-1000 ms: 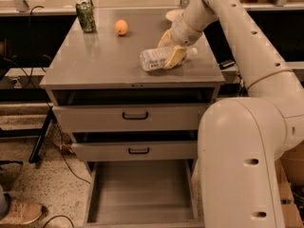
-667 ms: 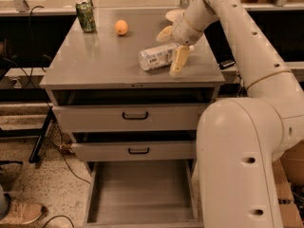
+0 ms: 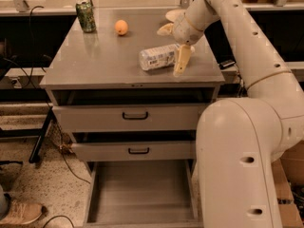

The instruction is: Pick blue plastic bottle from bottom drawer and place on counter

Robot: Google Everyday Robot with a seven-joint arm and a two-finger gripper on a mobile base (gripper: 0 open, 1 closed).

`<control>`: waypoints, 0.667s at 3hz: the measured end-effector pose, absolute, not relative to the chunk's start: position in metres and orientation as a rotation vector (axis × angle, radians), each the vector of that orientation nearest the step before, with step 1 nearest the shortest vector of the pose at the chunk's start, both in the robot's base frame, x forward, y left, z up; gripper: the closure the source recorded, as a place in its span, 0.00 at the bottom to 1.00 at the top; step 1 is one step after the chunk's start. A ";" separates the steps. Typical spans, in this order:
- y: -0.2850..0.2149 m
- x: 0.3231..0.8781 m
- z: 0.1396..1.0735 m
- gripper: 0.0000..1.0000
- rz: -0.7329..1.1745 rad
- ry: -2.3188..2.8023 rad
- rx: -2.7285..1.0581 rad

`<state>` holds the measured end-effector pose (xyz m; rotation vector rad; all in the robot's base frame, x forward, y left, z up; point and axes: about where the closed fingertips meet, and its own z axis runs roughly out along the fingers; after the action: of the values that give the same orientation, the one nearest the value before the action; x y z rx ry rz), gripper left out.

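The blue plastic bottle (image 3: pixel 154 58) lies on its side on the counter (image 3: pixel 95 56), near the right front corner, cap end toward the right. My gripper (image 3: pixel 170 51) is open at the bottle's right end. One cream finger (image 3: pixel 182 60) points down beside the bottle and the other sits behind it. The bottle is not gripped. The bottom drawer (image 3: pixel 142 189) is pulled out, showing only its plain grey inside.
A green patterned can (image 3: pixel 87 16) and an orange (image 3: pixel 121 27) stand at the back of the counter. The two upper drawers with black handles (image 3: pixel 135 115) are slightly ajar. My white base (image 3: pixel 237 165) stands at the cabinet's right. A shoe (image 3: pixel 19 213) is at the lower left.
The gripper, shut on the bottle a second ago, has opened. The bottle now rests free on the counter, and one finger has swung down beside it.
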<state>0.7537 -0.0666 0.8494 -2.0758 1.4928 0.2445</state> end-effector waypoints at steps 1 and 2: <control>-0.095 0.739 0.885 0.00 0.160 1.476 -2.017; -0.135 0.704 0.940 0.00 0.007 1.425 -1.924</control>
<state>0.7043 -0.1348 0.9405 -1.9237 1.4254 0.0067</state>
